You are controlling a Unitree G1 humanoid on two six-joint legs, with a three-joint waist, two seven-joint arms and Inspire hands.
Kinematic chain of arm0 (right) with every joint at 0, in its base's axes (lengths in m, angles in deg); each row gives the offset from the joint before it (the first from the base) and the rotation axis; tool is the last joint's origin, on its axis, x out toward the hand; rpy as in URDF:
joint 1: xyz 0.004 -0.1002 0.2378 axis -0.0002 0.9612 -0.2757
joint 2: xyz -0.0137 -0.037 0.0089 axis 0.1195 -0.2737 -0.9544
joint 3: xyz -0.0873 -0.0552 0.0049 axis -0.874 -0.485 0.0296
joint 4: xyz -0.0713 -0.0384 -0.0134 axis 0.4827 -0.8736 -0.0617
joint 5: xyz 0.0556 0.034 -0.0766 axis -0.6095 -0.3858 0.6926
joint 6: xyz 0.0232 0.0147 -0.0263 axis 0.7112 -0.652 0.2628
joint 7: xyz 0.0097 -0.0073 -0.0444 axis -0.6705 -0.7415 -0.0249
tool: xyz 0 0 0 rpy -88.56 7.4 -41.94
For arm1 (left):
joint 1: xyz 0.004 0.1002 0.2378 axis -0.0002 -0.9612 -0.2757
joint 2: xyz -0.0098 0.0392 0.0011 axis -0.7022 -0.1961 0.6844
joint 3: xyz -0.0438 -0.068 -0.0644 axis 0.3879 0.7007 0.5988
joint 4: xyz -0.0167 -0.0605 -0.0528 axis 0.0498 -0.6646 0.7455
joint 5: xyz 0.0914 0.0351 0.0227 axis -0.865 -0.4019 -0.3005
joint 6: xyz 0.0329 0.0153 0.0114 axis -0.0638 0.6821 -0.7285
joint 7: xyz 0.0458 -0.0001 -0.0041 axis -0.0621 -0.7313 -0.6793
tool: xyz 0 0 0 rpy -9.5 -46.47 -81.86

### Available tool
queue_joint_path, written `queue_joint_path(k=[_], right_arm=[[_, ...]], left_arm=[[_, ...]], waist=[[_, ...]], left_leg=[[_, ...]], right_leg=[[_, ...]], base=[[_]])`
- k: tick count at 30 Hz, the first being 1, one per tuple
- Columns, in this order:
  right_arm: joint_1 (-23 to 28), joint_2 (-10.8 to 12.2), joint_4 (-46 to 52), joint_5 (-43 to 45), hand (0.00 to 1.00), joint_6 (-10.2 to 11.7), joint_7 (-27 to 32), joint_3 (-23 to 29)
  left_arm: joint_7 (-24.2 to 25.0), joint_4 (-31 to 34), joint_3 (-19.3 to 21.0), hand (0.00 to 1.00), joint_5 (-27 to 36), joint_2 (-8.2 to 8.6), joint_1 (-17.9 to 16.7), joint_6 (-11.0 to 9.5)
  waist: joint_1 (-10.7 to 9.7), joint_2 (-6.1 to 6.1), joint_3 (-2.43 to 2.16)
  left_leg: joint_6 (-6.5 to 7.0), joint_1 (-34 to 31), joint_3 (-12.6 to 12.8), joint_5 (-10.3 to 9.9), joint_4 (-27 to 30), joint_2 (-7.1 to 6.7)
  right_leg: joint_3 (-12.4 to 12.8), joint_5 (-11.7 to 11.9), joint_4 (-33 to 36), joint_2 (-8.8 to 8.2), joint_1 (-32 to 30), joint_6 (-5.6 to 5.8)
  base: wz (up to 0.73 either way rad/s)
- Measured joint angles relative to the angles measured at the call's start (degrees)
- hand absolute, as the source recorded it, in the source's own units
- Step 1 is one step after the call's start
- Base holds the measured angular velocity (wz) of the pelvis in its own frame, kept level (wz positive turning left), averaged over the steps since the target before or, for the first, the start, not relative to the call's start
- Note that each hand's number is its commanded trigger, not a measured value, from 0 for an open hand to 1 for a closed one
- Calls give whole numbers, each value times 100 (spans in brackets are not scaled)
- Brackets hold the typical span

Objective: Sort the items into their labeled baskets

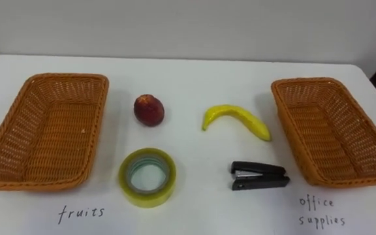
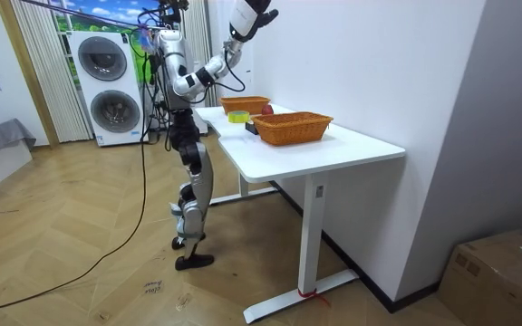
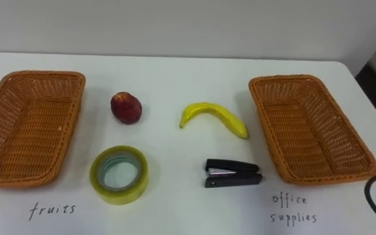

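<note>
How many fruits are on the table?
2. A red fruit lies on the table beside the left basket; a yellow banana lies nearer the right basket. Both baskets are empty, so none hides there.

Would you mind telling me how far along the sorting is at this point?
Nothing looks done: the fruits basket and the office supplies basket are both empty. Nothing is in hand either; all four items lie on the table, and one hand is raised high. Left to do: the red fruit and banana go left, the tape and stapler go right.
</note>
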Motion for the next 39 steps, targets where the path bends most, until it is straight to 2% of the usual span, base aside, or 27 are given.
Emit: queue_joint_path(k=[2,6,8,10,16,20,25,26,27,31,34,39], right_arm=[[-88,-25,-4,292,0,-106,-328,-223],[-115,-99,-64,509,0,-302,-1046,-754],[-114,-135,-75,640,0,-393,-1341,-932],[-114,-172,-117,806,0,-450,-1667,-1090],[-116,-190,-311,1104,0,-507,-2381,-1231],[-115,-195,-495,1099,0,-510,-2745,-1253],[-115,-272,-505,1080,0,-567,-3479,-1283],[-115,-273,-507,1080,0,-569,-3545,-1286],[-115,-283,-525,1080,0,-575,-3663,-1300],[-115,-401,-756,1108,0,-700,-4074,-1491],[-114,-401,-776,1203,0,-811,-4465,-1571],[-113,-415,-775,1299,0,-867,-5063,-1571]], left_arm=[[112,0,-14,0,-167,-2,36,77],[249,5,-112,0,-231,-55,126,160],[311,17,-146,0,-264,-81,163,172],[340,18,-142,0,-413,-106,216,204],[354,9,-139,0,-455,-182,237,225],[363,-1,-139,0,-455,-255,238,223],[495,8,-139,0,-454,-298,305,227],[521,16,-140,0,-454,-300,305,233],[570,54,-144,0,-460,-302,304,243],[696,306,-187,0,-476,-302,292,267],[731,467,-197,0,-478,-304,298,270],[864,449,-188,0,-473,-330,281,283]], waist=[[8,-3,-1],[70,-74,34],[123,-122,36],[177,-162,19],[267,-226,-18],[271,-214,-9],[273,-199,2],[275,-178,17],[286,-199,2],[300,-212,3],[301,-197,4],[294,-180,-22]], left_leg=[[0,1,-47,0,0,-1],[2,9,-50,1,5,6],[2,-4,-49,1,4,5],[2,-14,-43,1,-2,1],[2,-37,-69,1,-7,3],[2,-45,-68,0,3,37],[6,-58,-53,-2,22,42],[6,-64,-53,-2,34,42],[6,-88,-49,-2,63,42],[6,-109,-50,-2,86,45],[6,-141,-72,-2,97,37],[6,-154,-80,-2,94,21]], right_leg=[[-13,1,-1,-1,8,-1],[-52,5,-5,3,35,-8],[-57,5,-14,1,25,-8],[-47,5,-6,-4,4,-8],[-118,11,3,-17,2,-2],[-194,12,3,-29,28,-1],[-197,12,-11,-36,27,-1],[-198,12,-18,-37,27,-1],[-205,12,-15,-41,29,-2],[-227,18,-6,-42,40,-3],[-248,19,-13,-43,22,-3],[-247,22,-1,-36,0,-7]], base=[[6],[5],[0],[-2],[2],[8],[4],[0],[4],[2],[4],[0]])
